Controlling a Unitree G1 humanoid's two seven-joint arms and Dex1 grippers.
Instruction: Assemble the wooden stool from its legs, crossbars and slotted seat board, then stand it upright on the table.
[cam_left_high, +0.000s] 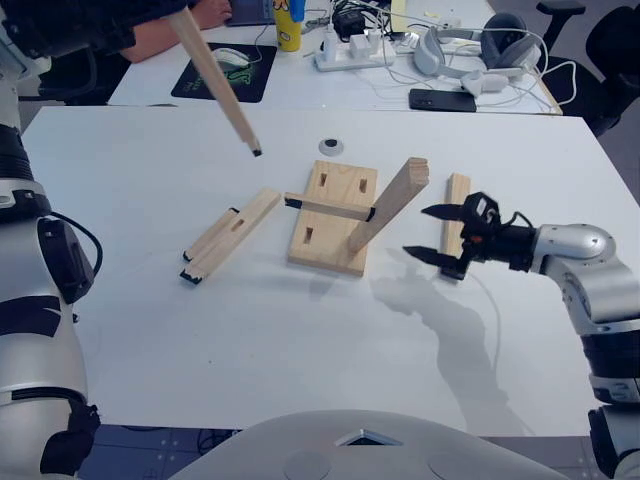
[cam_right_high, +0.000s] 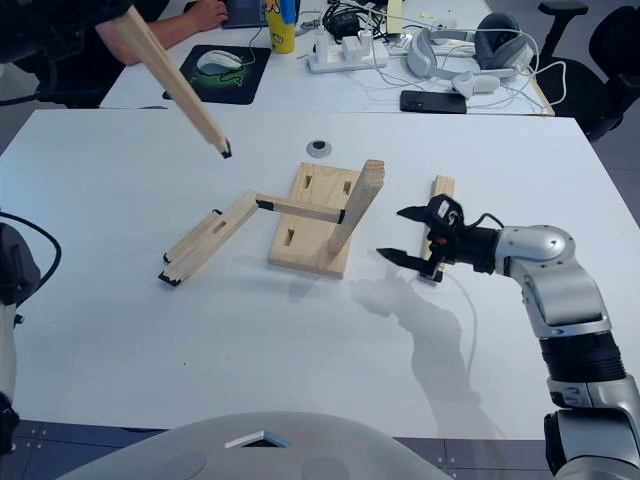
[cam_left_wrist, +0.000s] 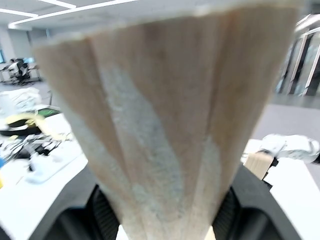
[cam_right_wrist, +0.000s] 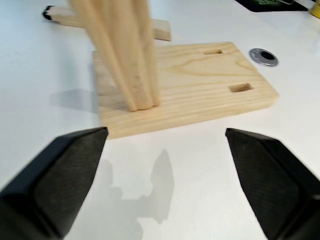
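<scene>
The slotted seat board (cam_left_high: 325, 238) lies flat mid-table. One leg (cam_left_high: 392, 201) stands tilted in a slot on the board's right side. A crossbar (cam_left_high: 328, 207) runs left from this leg, above the board. A leg and a crossbar lie left of the board, and another wooden piece (cam_left_high: 457, 198) lies to its right. My right gripper (cam_left_high: 416, 231) hovers open just right of the standing leg, which faces it in the right wrist view (cam_right_wrist: 122, 55). My left gripper (cam_left_wrist: 165, 215) is shut on a further leg (cam_left_high: 215, 78), held high over the far left, black tip down.
A round metal grommet (cam_left_high: 331, 147) sits in the table behind the board. The desk beyond holds a mouse pad (cam_left_high: 225, 70), a yellow bottle (cam_left_high: 288, 25), a power strip (cam_left_high: 352, 50), a headset (cam_left_high: 460, 50) and a phone (cam_left_high: 441, 99).
</scene>
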